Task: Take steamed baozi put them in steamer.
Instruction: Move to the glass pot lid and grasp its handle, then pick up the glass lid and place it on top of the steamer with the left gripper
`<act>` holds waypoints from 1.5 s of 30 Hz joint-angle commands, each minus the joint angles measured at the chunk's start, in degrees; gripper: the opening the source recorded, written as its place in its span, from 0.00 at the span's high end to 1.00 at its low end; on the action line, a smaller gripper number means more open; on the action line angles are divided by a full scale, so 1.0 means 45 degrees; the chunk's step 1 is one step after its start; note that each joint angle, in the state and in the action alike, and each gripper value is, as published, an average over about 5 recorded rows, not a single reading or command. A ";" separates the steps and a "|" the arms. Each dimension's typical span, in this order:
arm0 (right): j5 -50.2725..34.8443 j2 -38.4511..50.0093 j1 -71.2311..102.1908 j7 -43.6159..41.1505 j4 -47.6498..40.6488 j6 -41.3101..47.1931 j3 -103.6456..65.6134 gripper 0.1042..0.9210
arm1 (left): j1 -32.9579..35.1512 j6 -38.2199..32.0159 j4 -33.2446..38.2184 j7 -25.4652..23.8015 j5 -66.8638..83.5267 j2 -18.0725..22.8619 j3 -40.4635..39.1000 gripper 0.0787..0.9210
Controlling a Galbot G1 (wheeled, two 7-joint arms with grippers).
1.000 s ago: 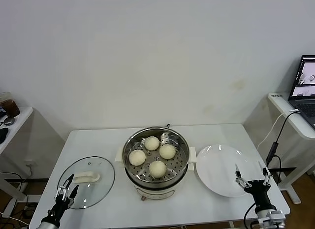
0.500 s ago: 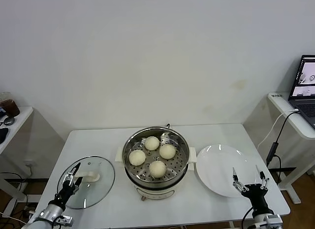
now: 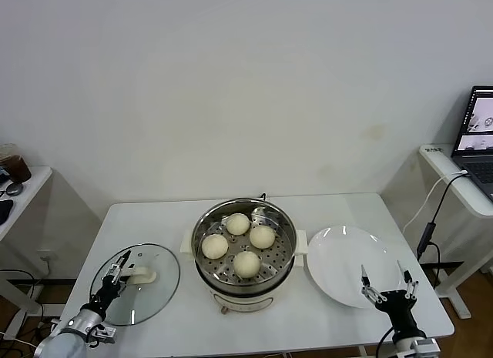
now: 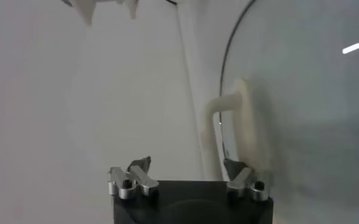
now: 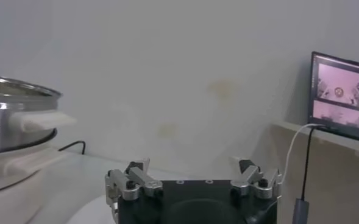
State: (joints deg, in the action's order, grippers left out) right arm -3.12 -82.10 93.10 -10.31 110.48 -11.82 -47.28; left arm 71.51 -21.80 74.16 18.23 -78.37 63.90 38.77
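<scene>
The steamer (image 3: 286, 222) stands mid-table on its white cooker base, and several pale baozi (image 3: 246, 262) lie inside on the perforated bottom. Left of it lies the glass lid (image 3: 154, 289). My left gripper (image 3: 117, 267) is down at the lid's white handle (image 3: 141, 277). In the left wrist view that gripper (image 4: 188, 165) is open, its fingers set wide either side of one end of the handle (image 4: 243, 115). My right gripper (image 3: 382, 275) hangs open and empty over the front right part of the white plate (image 3: 339, 254); in its own wrist view (image 5: 194, 164) nothing lies between its fingers.
A side table with a laptop (image 3: 481, 127) stands at the far right, and a cable hangs from it beside the table edge. A low table (image 3: 15, 189) with a cup is at the far left. The steamer's side handle (image 5: 42, 120) shows in the right wrist view.
My left gripper has moved in over the lid to its white handle and its fingers have narrowed a little. My right gripper has drifted slightly toward the table's front edge, still open.
</scene>
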 commanded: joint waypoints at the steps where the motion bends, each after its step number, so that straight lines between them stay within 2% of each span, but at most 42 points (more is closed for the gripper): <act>1: 0.0071 -0.0055 0.0056 -0.0025 0.0113 0.0005 0.0048 0.12 | -0.0345 0.0016 -0.0402 -0.0138 0.0457 -0.0076 -0.0142 0.37; 10: 0.0204 -0.0100 0.0172 -0.0107 0.0273 -0.0069 0.0194 0.12 | -0.0089 -0.0142 -0.0154 0.0191 0.1303 -0.0020 -0.0026 0.68; 16: 0.0355 -0.0094 0.0281 -0.0198 0.0359 -0.0294 0.0253 0.12 | 0.1162 0.0273 0.1970 0.0156 0.1710 -0.0048 0.0357 0.87; 19: 0.0558 -0.0112 0.0350 -0.0205 0.0354 -0.0420 0.0377 0.12 | 0.2350 0.1120 0.3751 0.0138 0.2291 -0.0135 0.0612 0.89; 24: 0.0713 -0.0091 0.0414 -0.0221 0.0402 -0.0512 0.0692 0.12 | 0.4347 0.3799 0.7270 -0.0328 0.4127 -0.0810 0.0829 0.89; 29: 0.0786 -0.0077 0.0365 -0.0235 0.0201 -0.0640 0.0915 0.12 | 0.5225 0.6575 1.0146 -0.2185 0.6348 -0.1719 0.1156 0.89; 32: 0.0912 -0.0065 0.0318 -0.0235 -0.0001 -0.0735 0.1093 0.12 | 0.5079 0.7862 1.1633 -0.3436 0.7065 -0.2226 0.0866 0.89; 36: 0.1196 -0.0116 0.0213 -0.0209 -0.0216 -0.0843 0.1263 0.12 | 0.4356 0.9331 1.2603 -0.4256 0.7836 -0.2898 -0.0480 0.89; 45: 0.2717 -0.0548 -0.0136 0.0177 -0.0783 -0.1242 0.1367 0.12 | 0.0445 1.1203 1.1570 -0.4586 0.6613 -0.3642 -0.5229 0.89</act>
State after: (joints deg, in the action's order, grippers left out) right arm 3.79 -83.53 93.20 -10.44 108.79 -16.32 -41.85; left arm 85.65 14.33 120.35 3.84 -49.94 52.08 33.58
